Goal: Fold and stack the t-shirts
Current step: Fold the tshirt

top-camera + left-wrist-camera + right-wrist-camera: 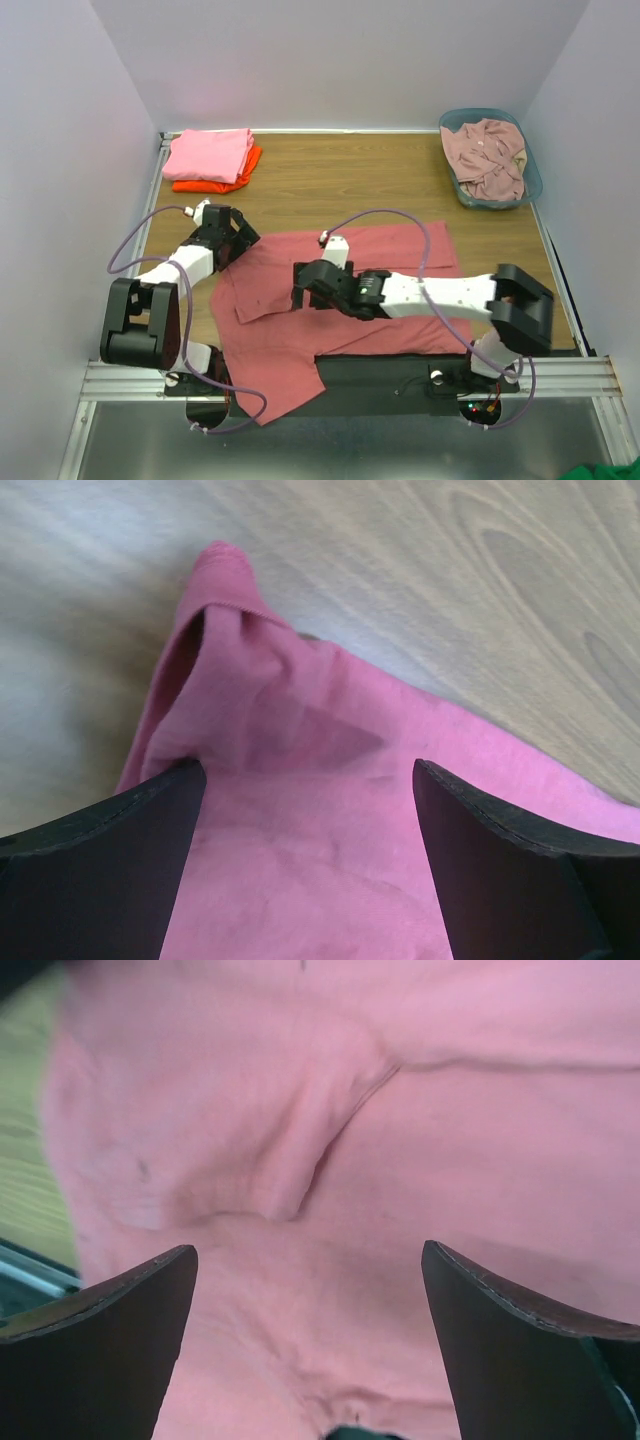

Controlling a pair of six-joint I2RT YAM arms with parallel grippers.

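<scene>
Both left gripper point(238, 243) and right gripper point(303, 288) gape wide, empty, over a limp, light dusty coral-red cloth t-shirt point(400, 255); a hem edge seems easiest to pinch

my gripper point(308, 1248) hangs over the coral-red t-shirt point(500, 1150), jaws wide apart with nothing between them; a raised crease point(300, 1160) runs down the cloth, and the wooden table point(22, 1160) shows at left

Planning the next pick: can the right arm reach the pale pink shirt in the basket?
Probably yes: the right gripper is open, empty; the pale pink shirt lies uncovered in the basket, path clear.
</scene>
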